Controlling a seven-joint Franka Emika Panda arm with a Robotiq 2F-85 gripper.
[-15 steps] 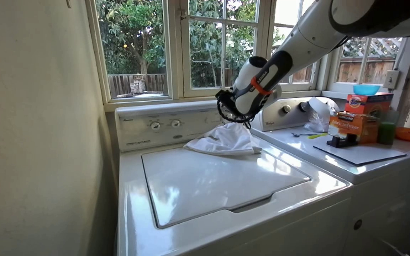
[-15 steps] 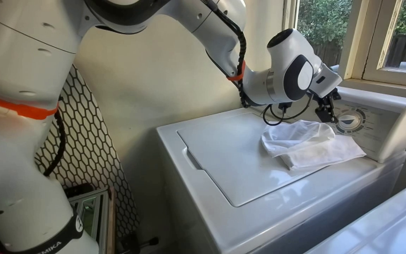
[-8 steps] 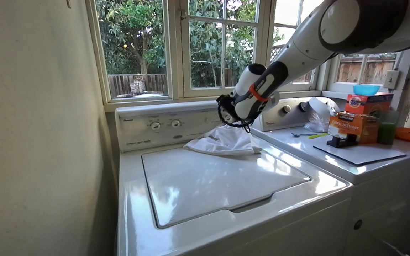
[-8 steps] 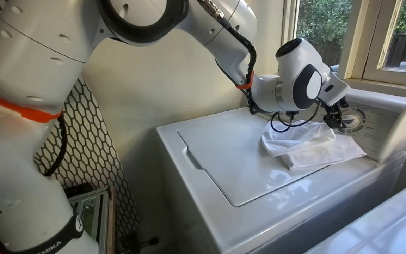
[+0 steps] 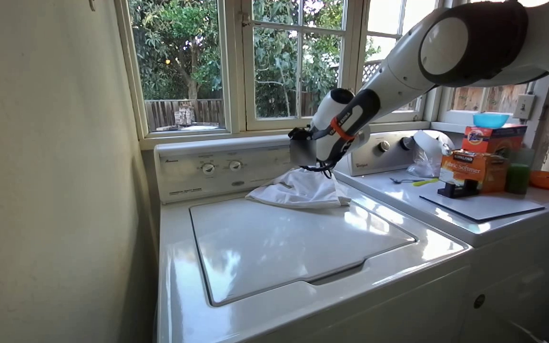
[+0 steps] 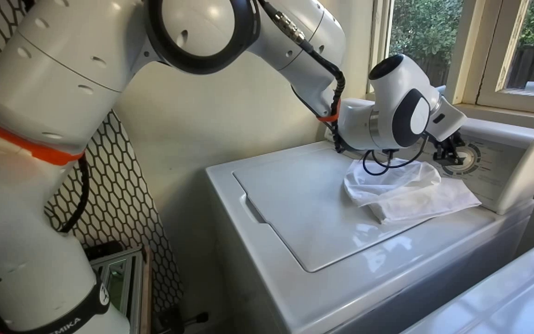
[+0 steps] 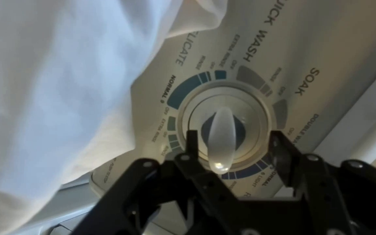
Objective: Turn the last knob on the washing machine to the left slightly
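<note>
Arm (image 5: 403, 71) a touch lower than a moment ago, claw (image 7: 233, 139) nearer the knob (image 7: 225, 127); cloth (image 6: 415, 192) unmoved. Fingers (image 7: 192, 143) stand apart, the knob's pale ridge (image 7: 221, 147) between them as the wrist view has it, a gap showing on both sides. Whether the tips reach deep enough to flank it, I cannot tell. Ridge points almost straight at the claw in that view. Knob sits on the washer's (image 6: 295, 199) raised back panel (image 5: 265, 159), toward the end away from two small knobs (image 5: 235, 165). Printed cycle marks (image 7: 183, 93) ring it. Cloth lies crumpled over the rear of the lid (image 5: 279, 243), one edge near the marks. Grey blur covers much of the claw in an exterior view.
</note>
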